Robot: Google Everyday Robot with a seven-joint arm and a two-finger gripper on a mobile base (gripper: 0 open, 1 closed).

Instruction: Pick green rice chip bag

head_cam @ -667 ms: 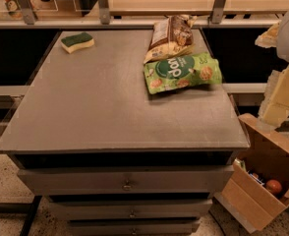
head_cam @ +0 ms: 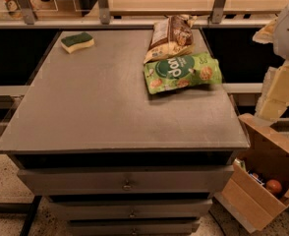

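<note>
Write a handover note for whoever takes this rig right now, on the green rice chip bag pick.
The end effector is at the view's right edge, beyond the right side of the table, above the cardboard box, apart from the bag.
The green rice chip bag lies flat on the table, far right, touching the brown snack bag behind it.
Done: nothing grasped.
Left: reach, grasp, lift.

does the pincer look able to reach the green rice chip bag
Probably yes: the green rice chip bag lies uncovered near the table's right edge, close to the arm; the pincer is at the view's right edge.
</note>
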